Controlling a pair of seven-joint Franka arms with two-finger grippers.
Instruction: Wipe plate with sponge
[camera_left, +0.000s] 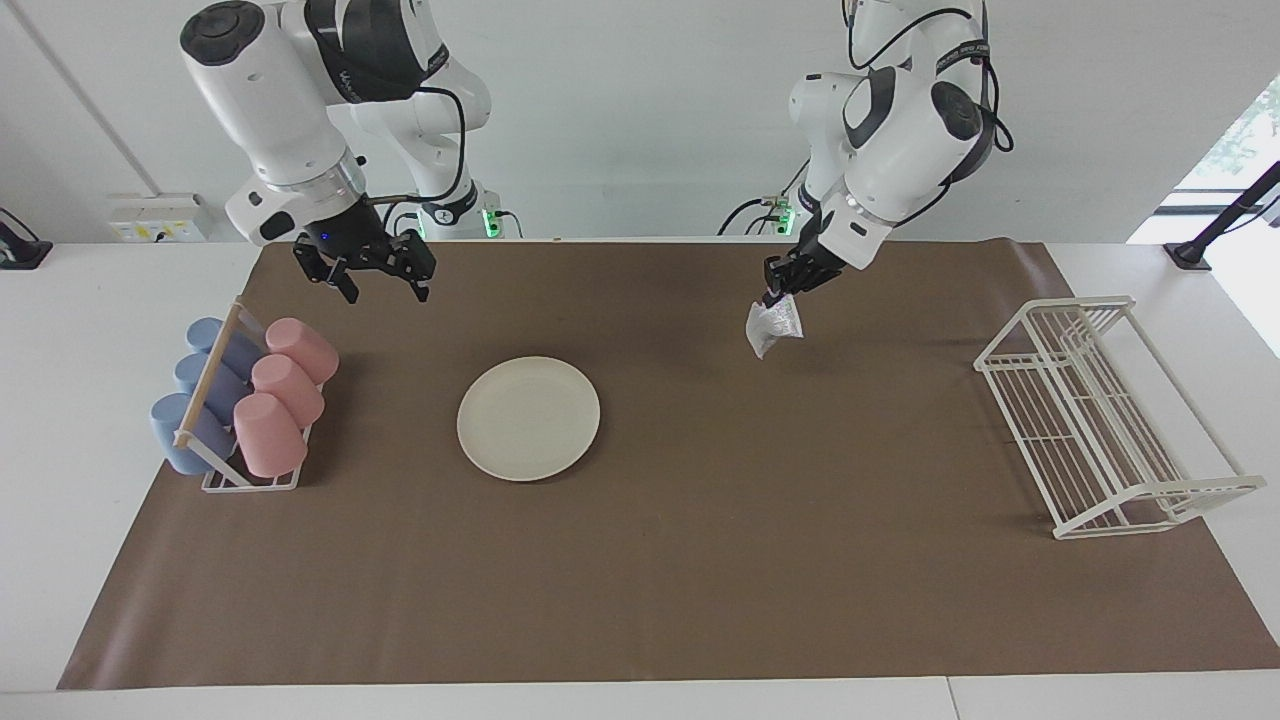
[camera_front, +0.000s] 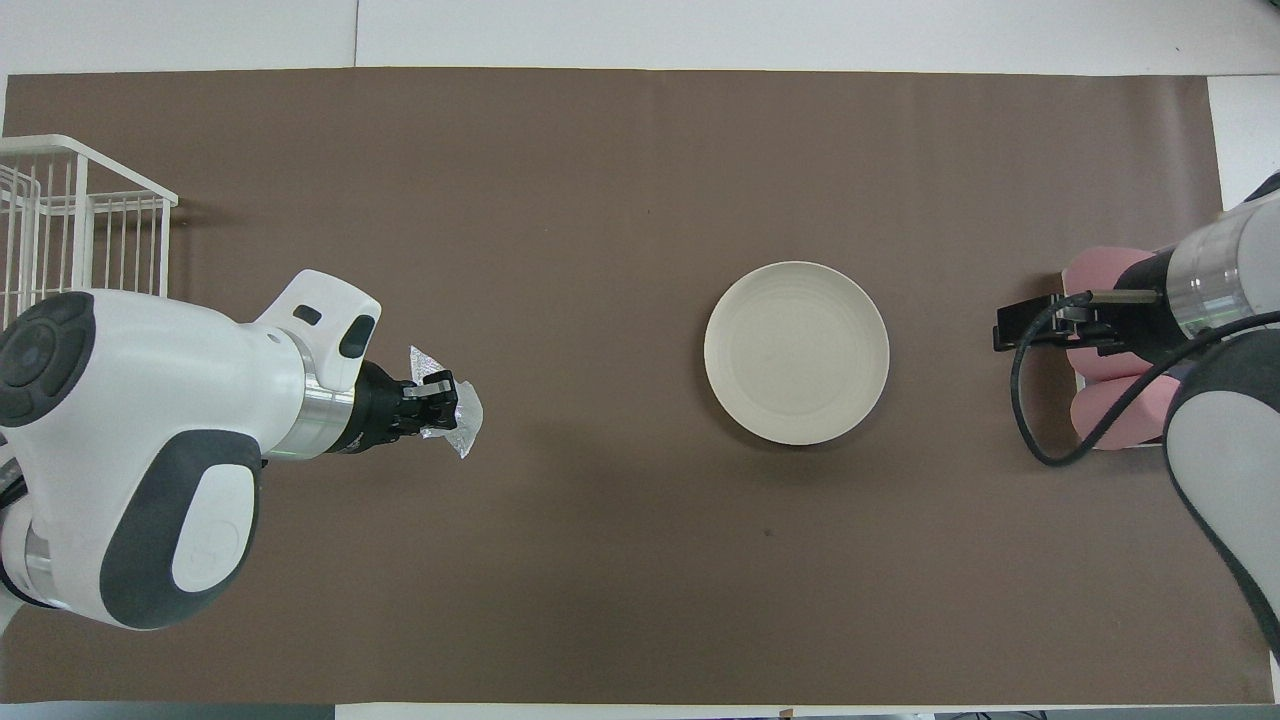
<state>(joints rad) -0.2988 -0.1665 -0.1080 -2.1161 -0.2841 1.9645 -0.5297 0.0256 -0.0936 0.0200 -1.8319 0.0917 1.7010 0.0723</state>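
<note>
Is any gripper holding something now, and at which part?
The left gripper holds the sponge by its upper end; the right gripper holds nothing.

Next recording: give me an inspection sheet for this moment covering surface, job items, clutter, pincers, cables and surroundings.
Surface: brown mat covers the white table; no spills seen.
Job's things: plate lies flat on the mat, nothing on it; sponge hangs from the left pincer, off the mat.
Clutter: cup rack with pink and blue cups at the right arm's end; white wire rack at the left arm's end.
Pincers: left pincer shut on the sponge, over bare mat between the plate and the wire rack; right pincer open, empty, raised by the cup rack.
Cables: black cable loops at the right wrist, clear of the plate.
Surroundings: white wall, wall socket box.
</note>
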